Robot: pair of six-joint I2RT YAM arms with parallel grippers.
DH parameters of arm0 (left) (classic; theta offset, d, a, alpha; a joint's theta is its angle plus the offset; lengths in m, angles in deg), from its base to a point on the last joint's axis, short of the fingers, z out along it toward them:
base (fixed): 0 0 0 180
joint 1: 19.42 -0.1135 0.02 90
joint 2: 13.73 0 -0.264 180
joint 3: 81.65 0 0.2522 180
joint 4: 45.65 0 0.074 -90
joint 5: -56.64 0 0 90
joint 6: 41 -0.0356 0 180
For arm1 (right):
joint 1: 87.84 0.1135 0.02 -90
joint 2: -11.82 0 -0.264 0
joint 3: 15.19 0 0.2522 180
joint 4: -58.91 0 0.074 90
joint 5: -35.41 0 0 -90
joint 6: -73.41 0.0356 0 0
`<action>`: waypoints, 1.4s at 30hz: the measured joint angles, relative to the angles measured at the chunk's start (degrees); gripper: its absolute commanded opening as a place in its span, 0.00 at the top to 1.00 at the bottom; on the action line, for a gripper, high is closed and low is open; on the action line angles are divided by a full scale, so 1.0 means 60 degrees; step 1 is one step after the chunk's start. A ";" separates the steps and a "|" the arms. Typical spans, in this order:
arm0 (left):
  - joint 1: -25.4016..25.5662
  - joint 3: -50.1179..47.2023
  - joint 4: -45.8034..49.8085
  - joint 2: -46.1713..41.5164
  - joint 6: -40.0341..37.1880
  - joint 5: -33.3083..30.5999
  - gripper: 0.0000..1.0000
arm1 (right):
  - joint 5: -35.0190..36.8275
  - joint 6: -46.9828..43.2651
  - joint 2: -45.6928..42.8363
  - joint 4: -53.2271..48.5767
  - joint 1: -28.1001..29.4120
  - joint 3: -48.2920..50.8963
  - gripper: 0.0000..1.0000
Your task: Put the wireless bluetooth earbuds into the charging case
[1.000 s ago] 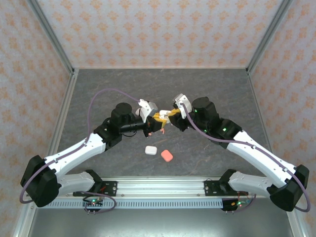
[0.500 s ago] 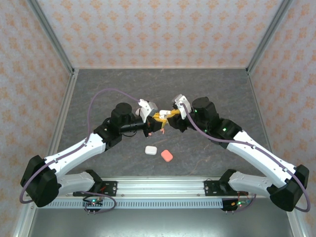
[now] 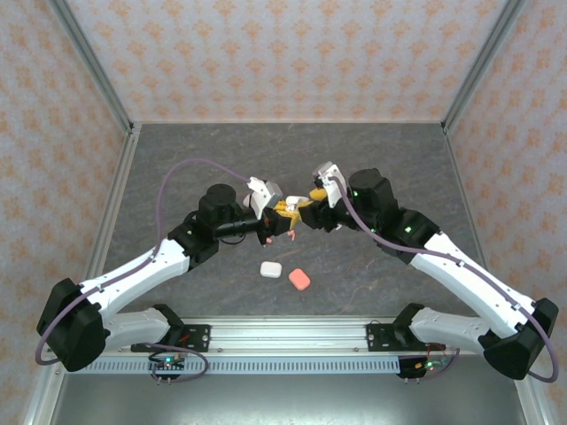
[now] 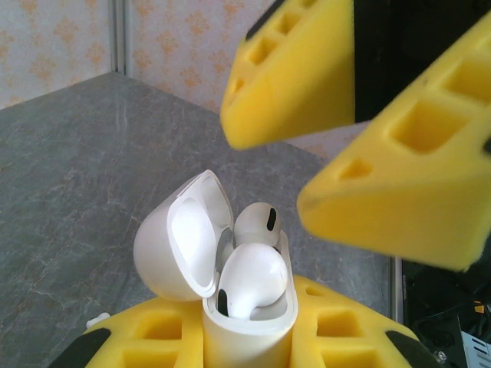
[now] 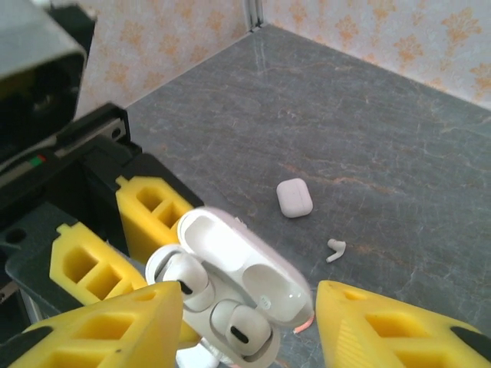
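Note:
My left gripper is shut on a white charging case, held upright with its lid swung open. Two white earbuds sit in the case's wells. In the right wrist view the same case lies between the open yellow fingers of my right gripper, which touch nothing. Both earbuds show from above there. In the top view the two grippers meet over the table's middle.
A closed white case and a salmon-pink case lie on the grey table nearer the arm bases. Another white case farther back has a loose white earbud lying beside it. Patterned walls enclose the table.
My right gripper has opened and its wrist has shifted slightly up, off the case. The left gripper and the case have stayed put.

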 measured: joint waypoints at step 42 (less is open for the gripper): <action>0.0047 -0.0419 -0.0801 -0.0273 0.0138 0.0346 1.00 | -0.5439 0.3002 0.0087 0.2430 -0.1559 0.1133 0.16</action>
